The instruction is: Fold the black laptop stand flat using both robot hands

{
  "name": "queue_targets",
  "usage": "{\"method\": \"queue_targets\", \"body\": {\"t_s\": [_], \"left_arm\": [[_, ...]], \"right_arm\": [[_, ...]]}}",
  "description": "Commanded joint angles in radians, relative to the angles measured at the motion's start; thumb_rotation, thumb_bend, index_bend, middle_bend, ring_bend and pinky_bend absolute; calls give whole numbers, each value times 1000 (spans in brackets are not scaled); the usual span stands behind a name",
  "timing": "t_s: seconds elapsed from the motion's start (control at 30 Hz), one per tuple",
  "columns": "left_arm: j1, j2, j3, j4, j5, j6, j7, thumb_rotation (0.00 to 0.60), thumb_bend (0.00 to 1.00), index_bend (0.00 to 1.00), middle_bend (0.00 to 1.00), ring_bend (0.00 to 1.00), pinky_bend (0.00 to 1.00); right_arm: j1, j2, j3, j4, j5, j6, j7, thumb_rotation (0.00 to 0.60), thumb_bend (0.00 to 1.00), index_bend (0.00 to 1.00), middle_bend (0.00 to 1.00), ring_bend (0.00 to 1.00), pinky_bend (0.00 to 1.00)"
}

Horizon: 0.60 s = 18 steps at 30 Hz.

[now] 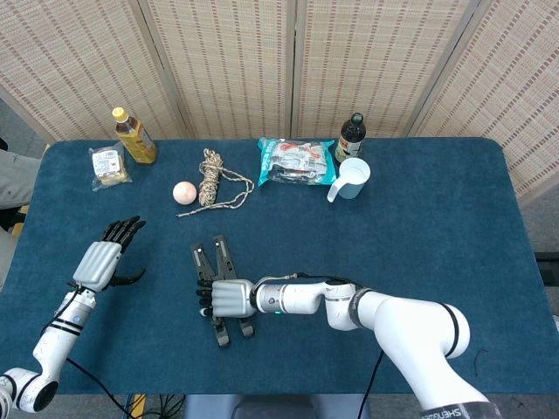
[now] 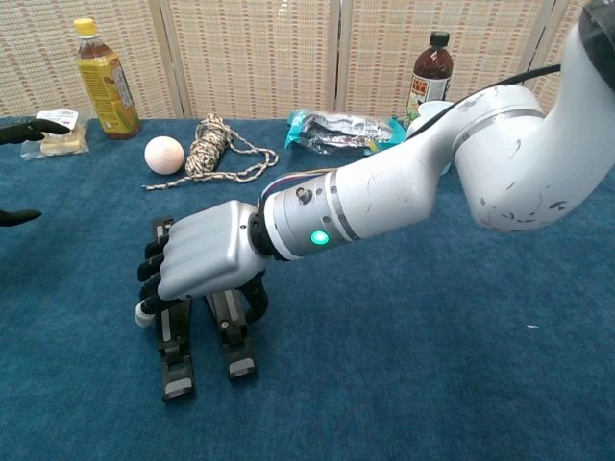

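Chest view shows the black laptop stand (image 2: 197, 327) lying on the bench (image 2: 432, 365) under the right hand (image 2: 202, 264), whose fingers curl around its two legs. Gripped one-handed, the legs could skew or slide rather than close. Well off to the side, the left hand (image 1: 109, 253) hovers open, fingers spread.

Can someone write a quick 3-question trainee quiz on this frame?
1. True or false: the left hand is touching the laptop stand.
2. Which object lies nearest the rope? A) ball B) mug C) dark bottle
3. Fill in: the right hand rests its fingers on the ____.

Key: 1 false; 2 A; 3 laptop stand.
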Motion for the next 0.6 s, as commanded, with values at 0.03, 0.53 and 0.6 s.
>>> {"method": "queue_targets", "body": {"t_s": [0.03,0.53,0.6], "left_arm": [[0,0,-1,0,1,0,1,600,250,39,0,0,0],[1,-3,-2,5,2,-4,0,600,250,35,0,0,0],[1,-4,-2,5,3,-4,-1,600,250,34,0,0,0]], "right_arm": [[-4,-9,0,14,1,14,5,600,156,246,349,0,0],[-28,-61,-9,113,-12,114,57,600,212,451,545,178,20],[-29,-65,-10,121,-13,120,65,600,217,458,559,193,24]]}}
